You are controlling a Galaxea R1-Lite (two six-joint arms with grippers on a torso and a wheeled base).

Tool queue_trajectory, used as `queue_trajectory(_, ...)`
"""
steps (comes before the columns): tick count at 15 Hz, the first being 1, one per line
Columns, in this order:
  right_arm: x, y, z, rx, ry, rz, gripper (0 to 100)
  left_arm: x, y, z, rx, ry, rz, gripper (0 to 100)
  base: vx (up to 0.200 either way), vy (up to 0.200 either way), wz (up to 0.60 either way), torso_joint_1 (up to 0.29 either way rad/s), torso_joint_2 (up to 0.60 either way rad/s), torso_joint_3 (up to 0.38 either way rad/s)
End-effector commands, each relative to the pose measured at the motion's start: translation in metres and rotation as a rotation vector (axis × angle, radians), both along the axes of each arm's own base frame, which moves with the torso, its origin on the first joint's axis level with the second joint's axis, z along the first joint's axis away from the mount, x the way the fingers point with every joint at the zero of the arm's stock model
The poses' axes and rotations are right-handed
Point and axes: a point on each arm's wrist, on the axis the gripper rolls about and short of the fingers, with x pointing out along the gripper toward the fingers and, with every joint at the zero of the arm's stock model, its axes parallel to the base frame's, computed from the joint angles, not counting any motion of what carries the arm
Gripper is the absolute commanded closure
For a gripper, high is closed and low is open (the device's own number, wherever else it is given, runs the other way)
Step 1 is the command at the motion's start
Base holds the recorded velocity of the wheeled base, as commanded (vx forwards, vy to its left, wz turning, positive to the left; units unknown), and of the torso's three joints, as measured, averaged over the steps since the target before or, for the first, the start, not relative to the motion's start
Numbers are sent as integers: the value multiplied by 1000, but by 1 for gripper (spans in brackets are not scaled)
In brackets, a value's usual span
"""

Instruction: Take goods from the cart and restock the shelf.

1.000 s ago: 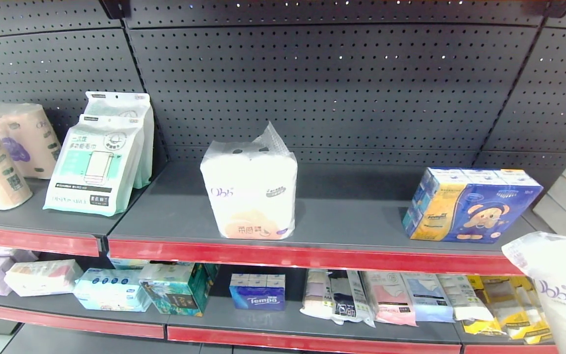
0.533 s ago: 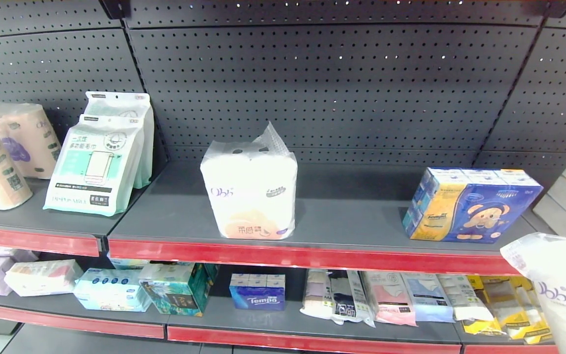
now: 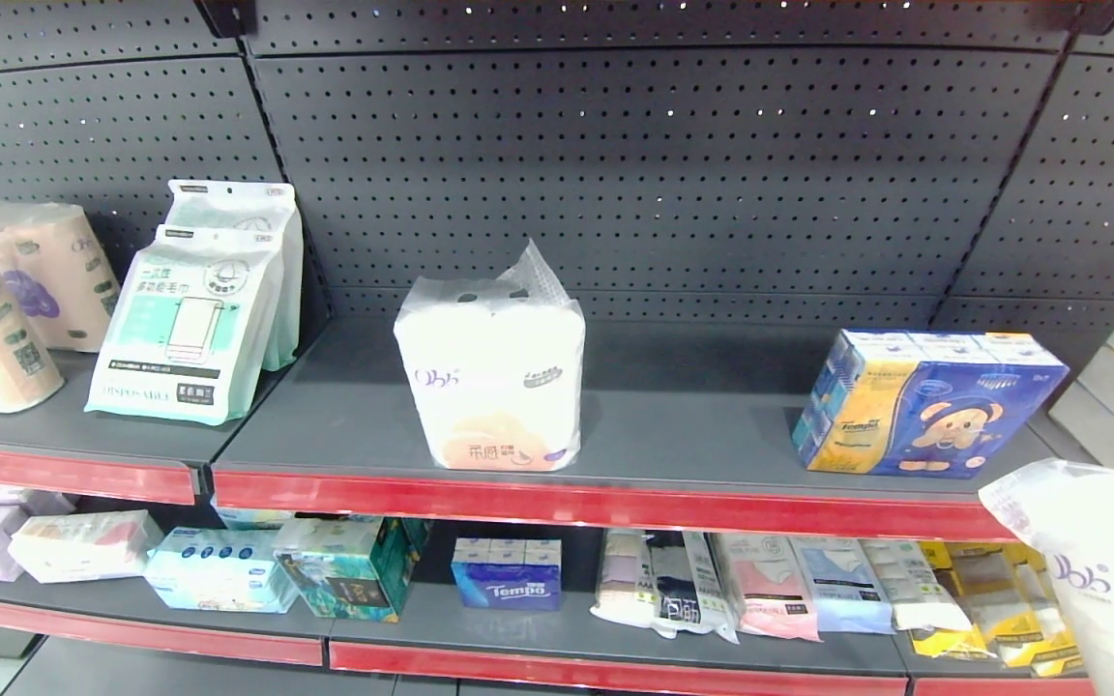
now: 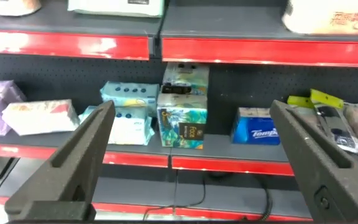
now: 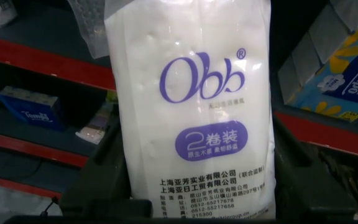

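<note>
A white two-roll paper pack (image 5: 194, 112) with a purple logo is clamped upright between the dark fingers (image 5: 107, 165) of my right gripper (image 5: 197, 171), which is shut on it. In the head view this pack (image 3: 1094, 570) hangs at the lower right, in front of the red edge of the upper shelf (image 3: 692, 416). A matching white pack (image 3: 491, 382) stands near the front of that shelf, at its middle. My left gripper (image 4: 191, 155) is open and holds nothing, facing the lower shelf (image 4: 216, 163).
A blue and yellow tissue multipack (image 3: 924, 401) stands on the upper shelf's right end, green-white pouches (image 3: 194, 319) and beige rolls (image 3: 6, 300) on the left. Bare shelf board lies between the white pack and the multipack. Small tissue packs (image 3: 507, 572) line the lower shelf.
The held white pack has crept slightly to the left at the head view's lower right. Nothing on the shelves has moved.
</note>
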Motion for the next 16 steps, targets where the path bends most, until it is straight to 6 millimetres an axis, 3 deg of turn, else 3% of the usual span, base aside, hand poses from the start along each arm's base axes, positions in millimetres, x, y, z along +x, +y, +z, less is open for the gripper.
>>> queue_trajectory(1,0,0,-1,0,5,0,100,0,0,0,2,-2,-7,0,-200,0,0,2,7,7)
queue_trajectory(3,1,0,-2,0,8,-1,100,0,0,0,5,-2,-11,0,-200,0,0,12,7,5)
queue_trajectory(16,-3,0,9,-71,-42,30,100,0,0,-3,5,7,-12,0,0,0,0,0,0,0)
